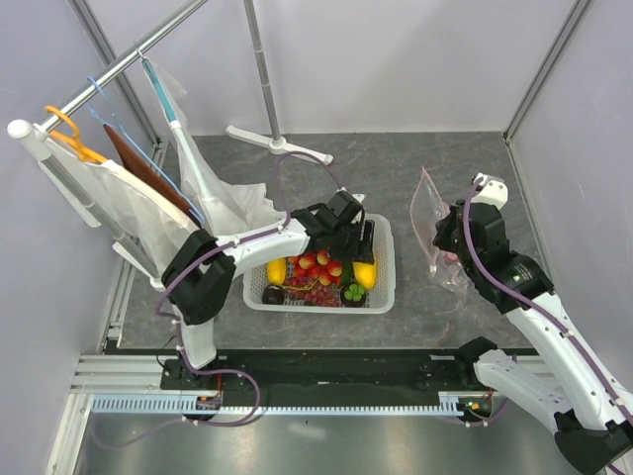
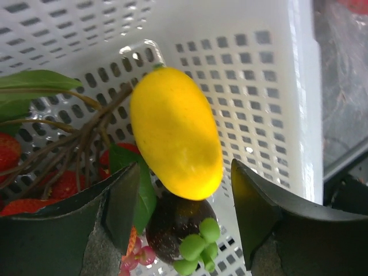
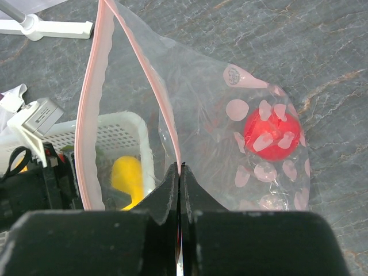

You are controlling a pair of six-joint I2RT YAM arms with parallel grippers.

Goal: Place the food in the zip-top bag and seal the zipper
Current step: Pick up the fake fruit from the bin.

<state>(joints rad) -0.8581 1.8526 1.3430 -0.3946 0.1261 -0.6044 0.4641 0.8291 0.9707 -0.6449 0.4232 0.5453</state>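
Room: pale, flat walls are closing in a grey desk (image 1: 396, 168) with a matte, marble-veined surface.
Far left: a slanted metal rail (image 1: 119, 69) is carrying an orange hanger (image 1: 69, 134) and limp white plastic sheets (image 1: 129, 198).
Basket: a rectangular white mesh basket (image 1: 316, 307) of hard plastic, its walls pierced with small square holes, is sitting mid-desk.
Food in basket: a smooth oval left-end mango (image 1: 276, 270) and a matching right-end mango (image 1: 365, 274) are flanking glossy red-yellow small fruits (image 1: 318, 263). Beaded purple grapes (image 1: 315, 292) and round dark mangosteens (image 1: 272, 295) are lying along the near side.
Left fingers: the left gripper (image 2: 185, 172) is hovering low over the right-end mango. Its dark curved fingers (image 2: 123, 207) are standing apart on either side of the fruit's lower end, gripping nothing.
Below them: one of the mangosteens, topped with a knobbly green calyx (image 2: 195, 247), is lying among flat green leaves (image 2: 34, 80).
Bag: the zip-top bag (image 1: 435, 213), clear and floppy with pale pink dots, is hanging upright near the basket's right end.
Zipper: the narrow pink zipper (image 3: 92, 103) is parting into two lips, leaving the mouth gaping.
Inside bag: a round red pomegranate (image 3: 271, 129) is resting low in the bag.
Right fingers: the right gripper (image 3: 180, 178) is pinching fully together on one lip of the bag.
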